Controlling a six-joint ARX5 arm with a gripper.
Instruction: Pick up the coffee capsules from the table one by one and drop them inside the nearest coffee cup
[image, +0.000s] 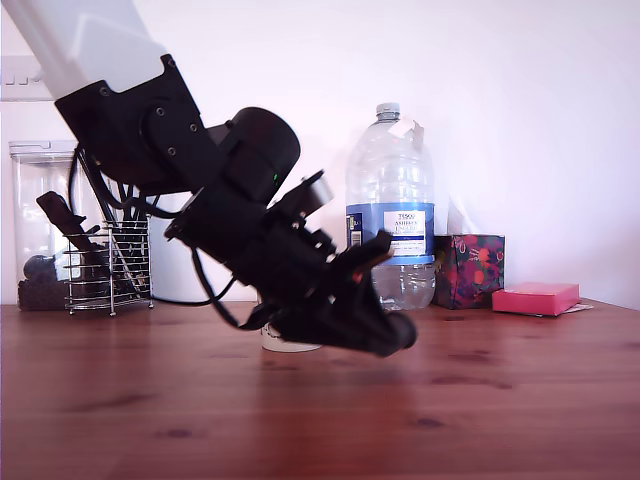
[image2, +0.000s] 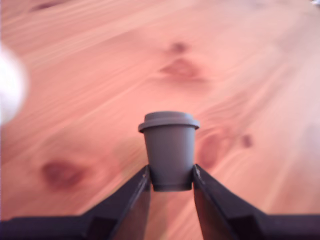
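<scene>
My gripper (image2: 170, 175) is shut on a coffee capsule (image2: 169, 150), a small greyish tapered pod with a flanged rim. The two black fingers (image2: 131, 197) pinch its narrow end, and it hangs above the reddish-brown wooden table (image2: 100, 60). In the exterior view the gripper (image: 395, 333) points down toward that view's right, just above the table (image: 500, 400). Behind the arm only the white base of the coffee cup (image: 290, 343) shows. A white blur (image2: 7, 85) at the wrist view's edge may be that cup. No other capsule is in view.
At the back stand a large water bottle (image: 390, 200), a patterned box (image: 468, 270) and a flat pink box (image: 535, 297). A wire utensil holder (image: 108, 265) and a clear container (image: 40, 200) stand at the exterior view's left.
</scene>
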